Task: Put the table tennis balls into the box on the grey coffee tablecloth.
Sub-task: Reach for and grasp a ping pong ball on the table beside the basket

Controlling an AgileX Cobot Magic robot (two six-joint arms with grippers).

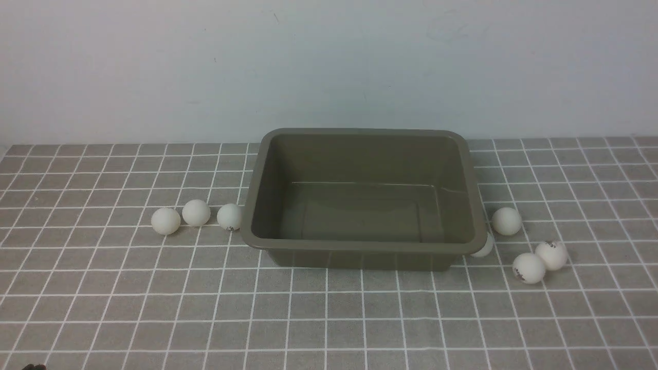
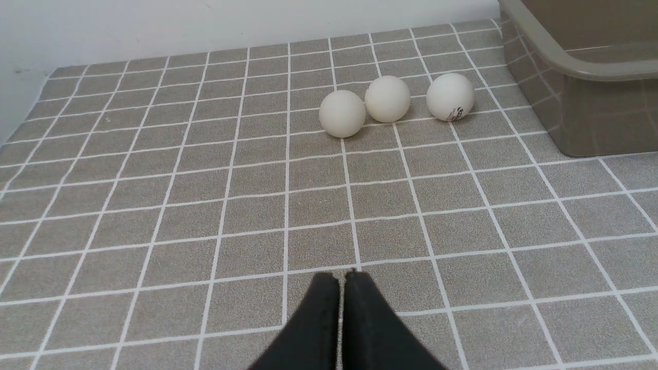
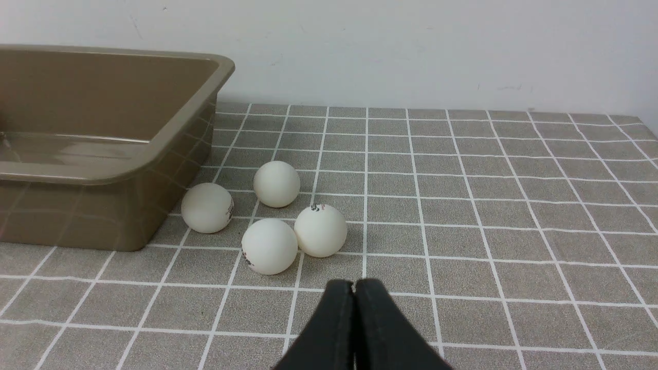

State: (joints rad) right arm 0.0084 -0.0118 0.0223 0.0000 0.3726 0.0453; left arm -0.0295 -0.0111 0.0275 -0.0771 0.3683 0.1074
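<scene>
Matte white balls [image 1: 196, 212] beside smooth olive plastic box [image 1: 360, 259], both jaws clenched empty.

Olive-brown rectangular plastic tub [image 1: 360, 257] is sitting mid-way across the grey-brown gridded tablecloth [image 1: 329, 318], toward its back.

Three small white table tennis balls are lying in a row left of it. The outer ball [image 1: 165, 221] and middle ball [image 1: 196, 212] are sitting close together. The inner ball [image 1: 229, 216] is lying just beside the tub's left wall.

Four more are lying to the right. The corner ball [image 1: 484, 247] is tucking under the tub's front right rim. The rear ball [image 1: 506, 221] is sitting just behind and right of that. The front ball [image 1: 528, 267] and its neighbour ball [image 1: 551, 255] are touching, nearer the front.
</scene>
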